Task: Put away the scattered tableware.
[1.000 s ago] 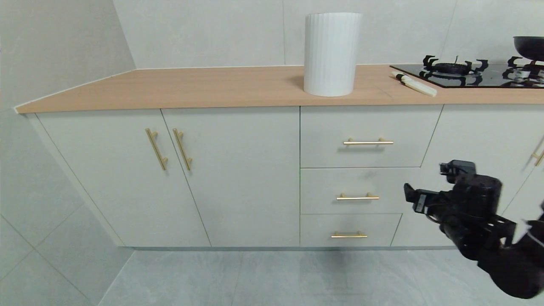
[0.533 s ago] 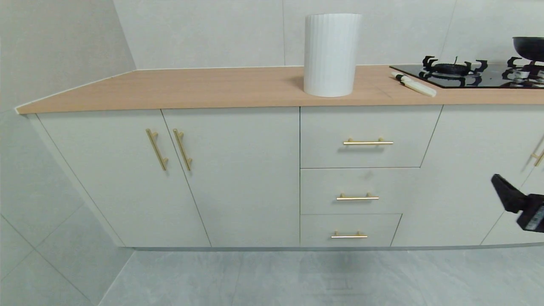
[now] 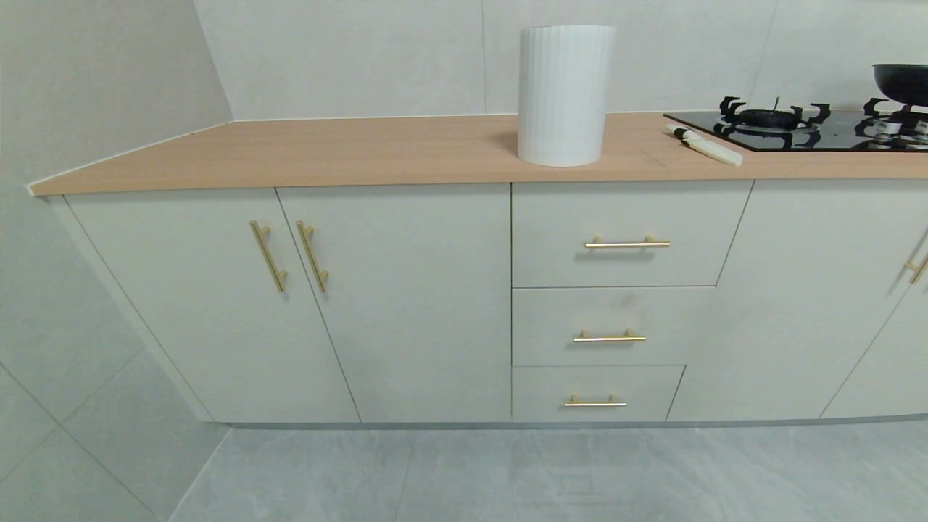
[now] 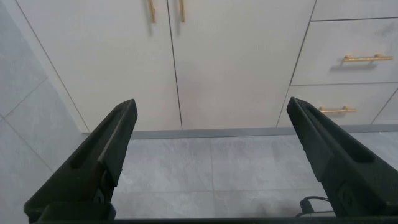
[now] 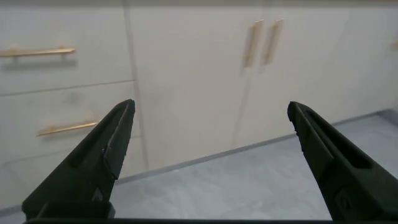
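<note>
Knife on counter; left tool spread

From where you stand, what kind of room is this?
Most likely a home kitchen: a wooden counter runs over cabinets with drawers, and a gas hob at the far right carries a dark pan.
</note>
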{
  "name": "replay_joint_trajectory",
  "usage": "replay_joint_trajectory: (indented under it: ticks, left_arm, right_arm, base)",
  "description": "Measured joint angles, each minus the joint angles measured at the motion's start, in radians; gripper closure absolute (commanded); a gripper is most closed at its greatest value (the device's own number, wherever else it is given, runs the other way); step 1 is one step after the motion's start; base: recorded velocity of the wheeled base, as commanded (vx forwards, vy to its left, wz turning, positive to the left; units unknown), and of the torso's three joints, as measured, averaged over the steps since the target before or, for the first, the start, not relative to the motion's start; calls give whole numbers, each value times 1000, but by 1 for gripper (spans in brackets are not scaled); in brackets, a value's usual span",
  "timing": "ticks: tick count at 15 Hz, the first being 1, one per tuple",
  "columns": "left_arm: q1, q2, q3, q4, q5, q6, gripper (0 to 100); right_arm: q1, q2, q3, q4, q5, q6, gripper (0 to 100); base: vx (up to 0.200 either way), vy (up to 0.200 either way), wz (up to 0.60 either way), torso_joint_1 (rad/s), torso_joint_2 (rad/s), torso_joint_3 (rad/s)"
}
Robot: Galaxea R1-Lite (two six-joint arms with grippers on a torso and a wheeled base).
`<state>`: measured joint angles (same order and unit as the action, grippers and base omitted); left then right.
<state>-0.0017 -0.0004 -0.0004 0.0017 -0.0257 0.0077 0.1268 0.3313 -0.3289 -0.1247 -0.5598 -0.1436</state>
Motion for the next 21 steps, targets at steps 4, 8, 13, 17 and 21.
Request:
replay_joint_trajectory:
  ticks: [4, 8, 13, 17, 21]
  left_arm:
    - [0, 0, 0, 0, 0, 0, 0]
    - [0, 0, 0, 0, 0, 0, 0]
    - [0, 0, 0, 0, 0, 0, 0]
    - [0, 0, 0, 0, 0, 0, 0]
    - [0, 0, 0, 0, 0, 0, 0]
  right_arm:
    - [-100, -242, -57, 132, 150, -27, 0]
    - [-123, -319, 50, 132, 296, 36, 0]
    - [-124, -333, 254, 129, 537, 136, 0]
    - [-124, -334, 313, 126, 579, 152, 0]
    - [-124, -334, 324, 120, 574, 154, 0]
  base:
    - [0, 0, 0, 0, 0, 0]
    - [0, 0, 0, 0, 0, 0]
    - [0, 0, 0, 0, 0, 0]
    - [0, 0, 0, 0, 0, 0]
    - [0, 0, 0, 0, 0, 0]
